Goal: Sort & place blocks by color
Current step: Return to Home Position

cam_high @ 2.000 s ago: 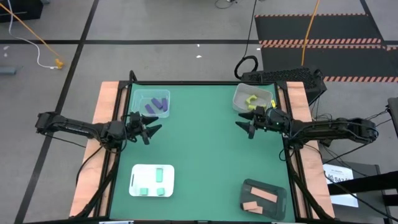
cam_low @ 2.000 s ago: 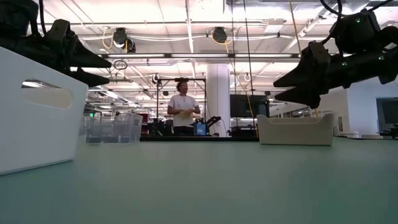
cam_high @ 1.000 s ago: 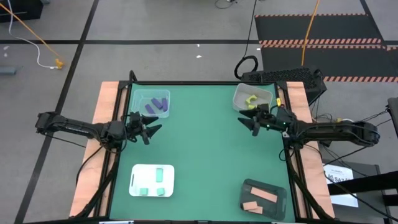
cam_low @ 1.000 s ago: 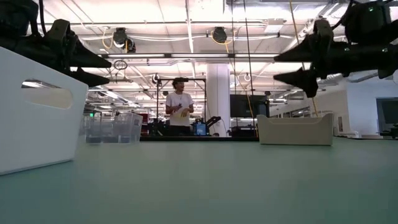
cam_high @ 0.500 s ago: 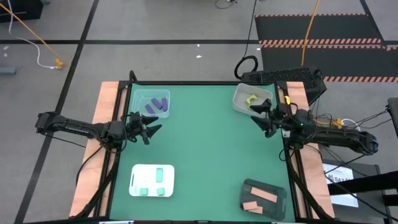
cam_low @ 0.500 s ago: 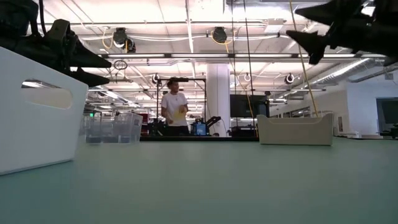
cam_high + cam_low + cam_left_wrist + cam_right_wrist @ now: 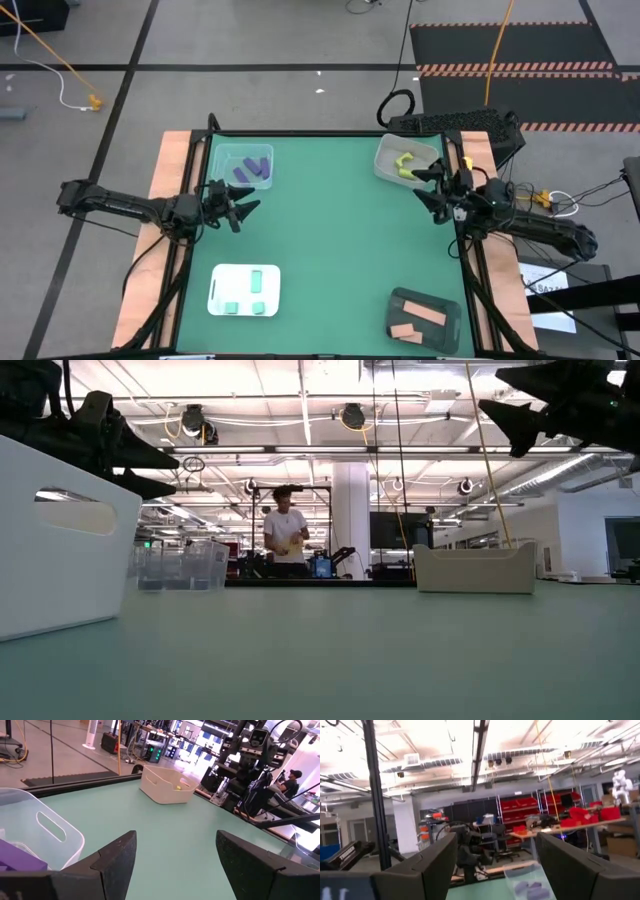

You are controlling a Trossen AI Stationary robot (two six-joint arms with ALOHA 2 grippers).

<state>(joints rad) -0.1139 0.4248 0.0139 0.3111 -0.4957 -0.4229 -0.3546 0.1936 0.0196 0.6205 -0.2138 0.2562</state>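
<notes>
Four containers hold all the blocks, with none loose on the smooth green tabletop (image 7: 330, 235): purple blocks (image 7: 250, 169) in the clear tub (image 7: 225, 158), yellow blocks (image 7: 403, 163) in the beige tub (image 7: 382, 158), mint green blocks (image 7: 256, 280) on the white tray (image 7: 220, 287) and salmon pink blocks (image 7: 428, 315) in the dark tray (image 7: 404, 300). Over the last two seconds the right gripper (image 7: 428, 186) has drawn back from over the tabletop to its right edge, just beside the beige tub, and climbed toward the top corner of the low view; its fingers are spread and empty. The left gripper (image 7: 248, 208) has not moved, hanging near the clear tub with fingers likewise apart and holding nothing. That retreat suggests the sorting is finished and the arms are parking. The clear tub is thin translucent plastic with a slot handle; the blocks look matte, mostly flat bars, with one yellow piece curved
</notes>
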